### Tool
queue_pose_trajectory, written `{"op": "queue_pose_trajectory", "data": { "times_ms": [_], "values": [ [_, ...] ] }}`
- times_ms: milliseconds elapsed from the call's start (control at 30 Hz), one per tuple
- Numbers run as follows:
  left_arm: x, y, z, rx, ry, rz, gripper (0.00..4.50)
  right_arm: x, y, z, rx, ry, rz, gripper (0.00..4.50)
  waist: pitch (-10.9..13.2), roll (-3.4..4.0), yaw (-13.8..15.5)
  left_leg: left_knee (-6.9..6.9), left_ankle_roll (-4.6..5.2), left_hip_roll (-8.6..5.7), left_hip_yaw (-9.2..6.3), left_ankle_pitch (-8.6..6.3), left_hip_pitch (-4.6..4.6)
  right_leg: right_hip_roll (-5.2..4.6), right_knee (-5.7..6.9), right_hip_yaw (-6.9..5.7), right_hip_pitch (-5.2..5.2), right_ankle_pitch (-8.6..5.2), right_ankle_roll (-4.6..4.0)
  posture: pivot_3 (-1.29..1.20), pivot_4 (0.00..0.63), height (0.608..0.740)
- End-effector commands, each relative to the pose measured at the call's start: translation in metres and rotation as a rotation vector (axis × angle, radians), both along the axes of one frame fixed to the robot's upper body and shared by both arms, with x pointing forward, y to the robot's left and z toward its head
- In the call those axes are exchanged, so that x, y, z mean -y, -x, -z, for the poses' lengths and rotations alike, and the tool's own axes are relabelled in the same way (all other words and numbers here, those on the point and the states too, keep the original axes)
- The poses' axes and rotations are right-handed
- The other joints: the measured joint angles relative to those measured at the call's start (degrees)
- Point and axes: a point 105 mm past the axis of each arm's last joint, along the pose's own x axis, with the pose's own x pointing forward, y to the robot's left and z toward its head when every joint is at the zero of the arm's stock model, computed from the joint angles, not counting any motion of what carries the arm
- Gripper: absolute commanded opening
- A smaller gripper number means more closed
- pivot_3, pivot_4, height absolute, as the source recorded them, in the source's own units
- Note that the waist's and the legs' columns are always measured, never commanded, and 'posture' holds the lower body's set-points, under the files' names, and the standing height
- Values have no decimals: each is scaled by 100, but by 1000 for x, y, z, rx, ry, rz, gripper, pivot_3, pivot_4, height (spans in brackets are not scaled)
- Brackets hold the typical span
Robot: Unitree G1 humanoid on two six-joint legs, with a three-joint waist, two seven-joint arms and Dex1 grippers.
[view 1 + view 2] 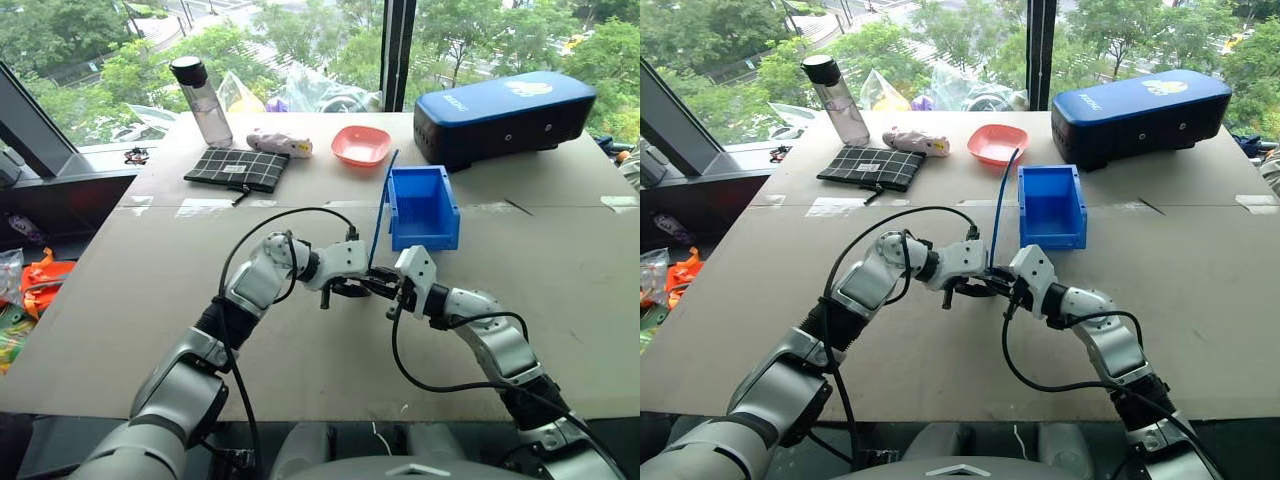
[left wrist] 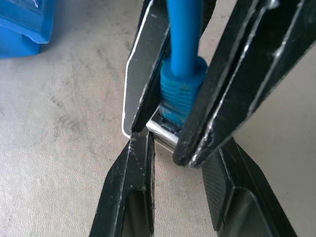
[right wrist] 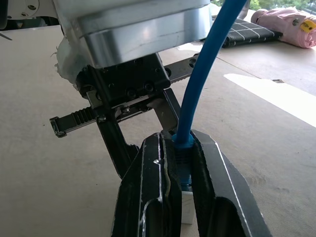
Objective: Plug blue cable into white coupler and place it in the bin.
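beyond the window stand green trees; on the pale surface (image 1: 300, 380) the left tool (image 1: 352, 290) and right tool (image 1: 392, 292) meet tip to tip, the bin (image 1: 422, 207) just beyond them. left wrist view: the blue cable (image 2: 182, 74) is clamped between the right tool's fingers, its plug seated at the white coupler (image 2: 165, 129), which the left tool seems to hold. right wrist view: the right tool is pinched shut on the cable boot. mating looks nearly done; next comes a firm push, then a carry to the bin.

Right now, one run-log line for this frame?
phase: mating plug | right gripper: shut on blue cable boot | left gripper: holds white coupler | bin: empty, just beyond grippers
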Motion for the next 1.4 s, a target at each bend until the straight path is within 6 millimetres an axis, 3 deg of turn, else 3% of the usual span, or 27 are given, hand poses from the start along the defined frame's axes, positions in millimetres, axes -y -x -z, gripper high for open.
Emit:
{"op": "queue_pose_trajectory", "data": {
  "times_ms": [33,67,233,267,367,567,800,900,1000,1133,1267,1400],
  "values": [
    [13,-8,-28,105,94,13,1714,20,23,80,-321,161,57,0,8,-4,2,0,0,0,0,0,0,0,0,0,0,0,0,0,150,736],
    [13,-9,-28,105,99,10,1944,18,21,77,-307,145,57,0,10,-7,9,0,0,-1,-1,0,-1,-1,-1,0,0,0,0,0,150,736],
    [8,-10,-32,105,146,-23,4295,8,15,47,-239,8,41,0,24,-11,-19,-11,0,0,-8,0,-5,-2,-4,3,-7,0,0,0,150,736],
    [6,-10,-33,102,157,-30,4404,7,15,44,-230,-5,41,0,29,-11,-19,-12,-1,0,-9,0,-8,-2,-4,3,-12,1,-1,0,150,736],
    [-5,-10,-39,99,202,-70,4404,8,9,25,-193,-90,66,0,62,-9,-15,-15,-1,0,-11,0,-13,-3,-8,3,-15,11,-19,0,150,736],
    [-30,4,-41,63,272,-145,4404,24,10,-43,-115,-331,87,0,99,-22,3,-6,-6,-6,-23,3,-115,-16,-7,-4,-103,17,-25,0,150,736],
    [-25,27,-71,25,529,-220,4404,48,12,-106,-112,-512,102,0,150,-31,41,-3,-7,-7,-35,3,-153,-48,-28,-21,-119,19,-23,0,150,736],
    [-22,38,-84,0,647,-261,4404,62,4,-131,-103,-550,123,0,152,-31,48,-2,-7,-10,-41,3,-160,-57,-34,-35,-117,19,-23,0,150,736],
    [-22,46,-92,4,709,-291,4404,75,-11,-146,-96,-548,172,0,153,-31,49,-2,-7,-14,-46,3,-165,-59,-36,-44,-117,20,-23,0,150,736],
    [-22,57,-106,27,818,-314,4404,100,-55,-155,-81,-456,387,0,162,-26,17,-1,-8,-17,-38,4,-165,-60,-36,-42,-118,21,-24,0,150,736],
    [-23,65,-106,44,856,-358,4404,118,-99,-158,-125,-368,551,0,163,-25,33,0,-12,-26,-35,7,-166,-59,-37,-43,-118,21,-25,0,150,736],
    [-21,68,-103,58,853,-385,4404,120,-120,-145,-209,-236,575,0,163,-24,34,-1,-19,-28,-20,11,-177,-58,-50,-50,-119,21,-25,0,150,736]
  ]
}}
